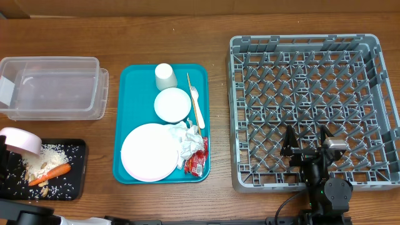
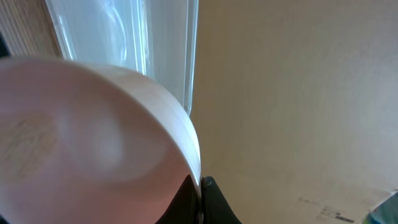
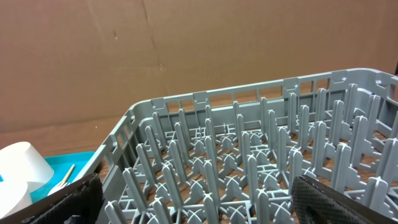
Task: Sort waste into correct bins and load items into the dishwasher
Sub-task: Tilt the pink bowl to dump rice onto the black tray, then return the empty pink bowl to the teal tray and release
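My left gripper (image 2: pixel 200 190) is pinched tight on the rim of the pink bowl (image 1: pixel 22 140). The bowl is tipped at the lower left of the frame, over the black tray (image 1: pixel 78 184) where the rice (image 1: pixel 49 155) and carrot (image 1: pixel 55 171) lie. I think the bowl goes in the dish rack (image 1: pixel 306 39) next. That is far to the right, past the teal tray (image 1: pixel 134 87). My right gripper (image 1: pixel 307 140) is wide open and empty, right over the rack, so it is much nearer.
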You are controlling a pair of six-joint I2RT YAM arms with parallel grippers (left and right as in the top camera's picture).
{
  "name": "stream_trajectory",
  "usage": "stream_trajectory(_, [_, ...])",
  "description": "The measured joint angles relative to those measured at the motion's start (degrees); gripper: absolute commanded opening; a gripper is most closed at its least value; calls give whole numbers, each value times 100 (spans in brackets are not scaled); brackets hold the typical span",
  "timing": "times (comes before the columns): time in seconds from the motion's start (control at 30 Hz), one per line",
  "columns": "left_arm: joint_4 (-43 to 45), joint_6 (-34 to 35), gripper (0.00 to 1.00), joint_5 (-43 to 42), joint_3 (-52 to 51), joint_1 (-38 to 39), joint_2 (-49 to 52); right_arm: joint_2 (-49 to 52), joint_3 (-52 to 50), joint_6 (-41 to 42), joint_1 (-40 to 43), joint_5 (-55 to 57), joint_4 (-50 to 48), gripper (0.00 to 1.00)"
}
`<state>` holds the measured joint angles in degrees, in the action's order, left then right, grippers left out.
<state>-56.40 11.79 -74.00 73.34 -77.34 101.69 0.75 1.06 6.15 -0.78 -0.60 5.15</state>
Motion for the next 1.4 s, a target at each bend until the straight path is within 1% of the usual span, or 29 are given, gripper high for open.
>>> stream_trajectory(0.2, [39,4,4,33,0,0,0,0,0,0,0,2,4,100])
stream_trajectory(0.3, [210,4,4,48,-2,0,0,0,0,2,0,2,0,100])
stream_trajectory(0.4, [474,-66,4,-227,-4,11,0,0,0,2,0,0,2,100])
stream_trajectory(0.47, [428,-4,4,-337,-11,11,0,0,0,2,0,0,4,100])
stream_trajectory(0.63, [529,15,4,-396,-17,50,0,0,0,2,0,0,0,100])
stream_trajectory(0.83, [275,122,4,-199,-17,48,0,0,0,2,0,2,4,100])
stream_trajectory(0.93, [260,173,4,-2,-17,48,0,0,0,2,0,2,2,100])
stream_trajectory(1.0, [374,129,4,11,-24,48,0,0,0,0,0,2,2,100])
stream_trajectory(1.07, [293,179,4,22,-24,48,0,0,0,2,0,2,0,100])
stream_trajectory(1.1, [264,199,4,-2,-24,48,0,0,0,0,0,0,2,100])
stream_trajectory(1.27, [221,289,4,-654,-24,83,0,0,0,2,0,0,2,100])
stream_trajectory(1.4, [146,306,4,-793,-24,223,0,0,0,0,0,0,2,100])
